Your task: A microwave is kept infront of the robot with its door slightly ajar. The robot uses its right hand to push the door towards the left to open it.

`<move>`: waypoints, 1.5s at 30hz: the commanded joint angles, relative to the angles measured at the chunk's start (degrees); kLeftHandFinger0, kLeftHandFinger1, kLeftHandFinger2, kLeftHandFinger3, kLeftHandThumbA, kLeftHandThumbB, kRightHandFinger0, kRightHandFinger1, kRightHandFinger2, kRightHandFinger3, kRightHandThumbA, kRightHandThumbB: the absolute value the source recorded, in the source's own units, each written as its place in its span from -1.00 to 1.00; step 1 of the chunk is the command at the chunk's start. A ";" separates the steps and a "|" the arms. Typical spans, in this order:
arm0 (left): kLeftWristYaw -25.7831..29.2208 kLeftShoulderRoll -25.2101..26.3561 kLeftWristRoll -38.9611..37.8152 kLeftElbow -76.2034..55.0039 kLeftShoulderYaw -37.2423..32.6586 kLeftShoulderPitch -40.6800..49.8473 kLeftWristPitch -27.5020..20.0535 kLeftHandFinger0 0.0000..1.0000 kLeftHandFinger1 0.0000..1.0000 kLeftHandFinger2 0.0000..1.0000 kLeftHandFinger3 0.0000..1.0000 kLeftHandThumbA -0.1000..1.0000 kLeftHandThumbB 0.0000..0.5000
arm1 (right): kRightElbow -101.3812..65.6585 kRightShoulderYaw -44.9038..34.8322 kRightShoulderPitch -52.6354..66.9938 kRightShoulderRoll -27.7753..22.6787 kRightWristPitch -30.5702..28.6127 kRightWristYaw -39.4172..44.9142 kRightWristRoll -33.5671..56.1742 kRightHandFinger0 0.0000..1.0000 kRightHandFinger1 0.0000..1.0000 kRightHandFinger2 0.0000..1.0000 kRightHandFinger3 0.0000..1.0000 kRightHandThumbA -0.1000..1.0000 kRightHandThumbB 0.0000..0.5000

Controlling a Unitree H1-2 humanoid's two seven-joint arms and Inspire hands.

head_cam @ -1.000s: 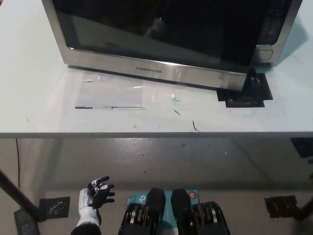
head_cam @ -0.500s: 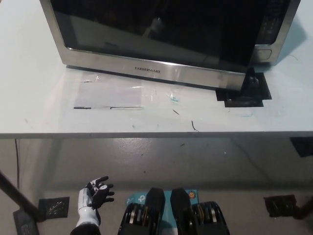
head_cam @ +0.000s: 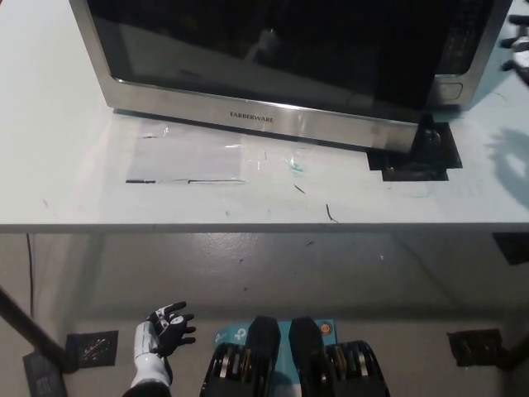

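A stainless-steel microwave (head_cam: 281, 66) is sitting on the white table (head_cam: 74, 182), filling the upper part of the head view, with its dark glass door (head_cam: 264, 50) facing the robot and its control panel (head_cam: 463, 45) at the right end. The door's right edge is standing just beside the panel, and how far it is ajar cannot be told from this steep angle. The black right hand (head_cam: 517, 51) is only showing as a few dark fingers at the picture's right edge, level with the panel and near the microwave's right side; whether they are spread or curled cannot be told. The white left hand (head_cam: 165, 331) is hanging low at the lower left, below the table edge, fingers apart and holding nothing
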 commanded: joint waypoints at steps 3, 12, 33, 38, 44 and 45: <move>1.47 -0.54 0.51 -1.75 -0.79 -0.35 -1.25 -0.17 -0.20 -0.08 0.02 -0.87 -1.00 | 13.09 1.87 -7.36 1.44 -12.05 -0.53 -4.59 -0.47 -0.18 0.01 0.45 -0.19 -0.49; 0.42 -0.57 -0.08 -2.45 -1.11 -0.05 -1.34 -0.13 -0.14 -0.03 0.10 -0.81 -1.00 | 26.15 3.32 -10.85 2.47 -18.32 -1.43 -7.37 -0.54 -0.19 0.02 0.36 -0.13 -0.38; 1.30 0.17 0.20 -2.08 -1.01 -1.68 -0.44 -0.19 -0.20 -0.09 0.02 -0.80 -1.00 | 14.43 7.16 -2.97 10.73 -16.87 0.36 -8.81 -0.68 -0.37 -0.14 0.18 -0.13 -0.20; 1.52 0.50 0.76 -0.96 -1.32 -2.39 -0.73 -0.24 -0.24 -0.13 0.02 -0.80 -1.00 | 5.74 10.49 3.67 13.56 -14.82 1.78 -10.27 -0.68 -0.37 -0.12 0.27 -0.08 -0.26; 1.21 0.71 0.86 -0.58 -1.60 -2.40 -1.03 -0.21 -0.21 -0.09 0.03 -0.74 -1.00 | -3.36 12.51 9.87 15.94 -11.58 3.78 -7.13 -0.57 -0.32 -0.06 0.31 -0.08 -0.28; 1.12 0.70 0.80 -0.51 -1.60 -2.31 -1.07 -0.21 -0.23 -0.10 0.03 -0.76 -1.00 | -5.07 13.08 11.20 16.12 -11.28 4.15 -7.00 -0.56 -0.32 -0.05 0.33 -0.05 -0.27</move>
